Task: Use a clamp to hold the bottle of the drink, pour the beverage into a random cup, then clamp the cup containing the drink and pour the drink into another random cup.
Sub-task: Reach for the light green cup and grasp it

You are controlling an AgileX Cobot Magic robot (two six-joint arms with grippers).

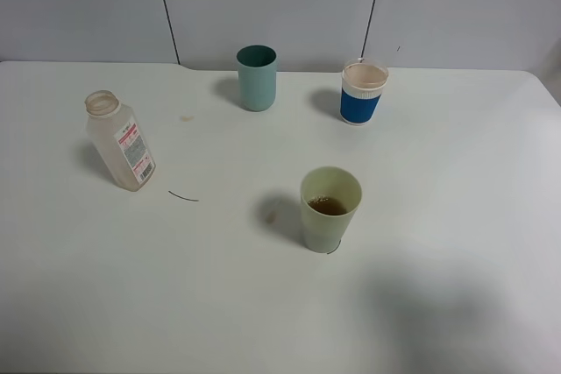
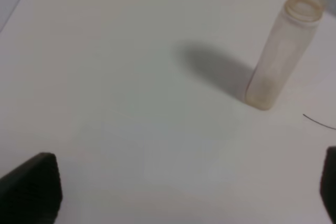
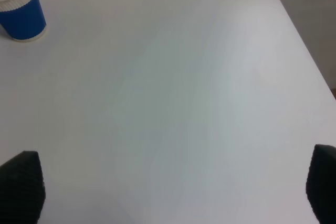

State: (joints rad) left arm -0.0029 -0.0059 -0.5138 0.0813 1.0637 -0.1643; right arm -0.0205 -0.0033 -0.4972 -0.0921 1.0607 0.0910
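Three cups and one bottle point(image 1: 121, 142) stand on the white tabletop point(image 1: 456, 181).

Hard to make out:
- The bottle's label point(image 1: 136, 151) has red and white print too small to read. The bottle wall is cloudy, so I cannot tell whether any liquid is in it. Its neck is uncapped.
- The teal cup point(image 1: 257, 78) is at rear centre. Its inside is in shadow and the contents are not visible.
- The blue cup point(image 1: 363, 94) has a white rim band and stands rear right, near the teal cup but apart. Its inside is pale and the contents are unclear.
- The pale green cup point(image 1: 330, 209) is nearer the front centre, well apart from the rest, with brown drink point(image 1: 328, 206) low inside.
- A thin dark line point(image 1: 183, 196) lies on the tabletop between the bottle and the pale green cup. Thread or mark, cannot tell.

The grippers show only in the wrist views, as dark fingertips cut by the frame edges.
- The left gripper point(image 2: 181, 187) shows one fingertip point(image 2: 31, 187) at a corner and the other as a sliver at the opposite edge. It is spread wide, with nothing between and nothing touched. The bottle stands ahead of it, well apart.
- The right gripper point(image 3: 172, 184) is spread just as wide and holds nothing. The blue cup is far ahead of it, its rim clipped by the frame.
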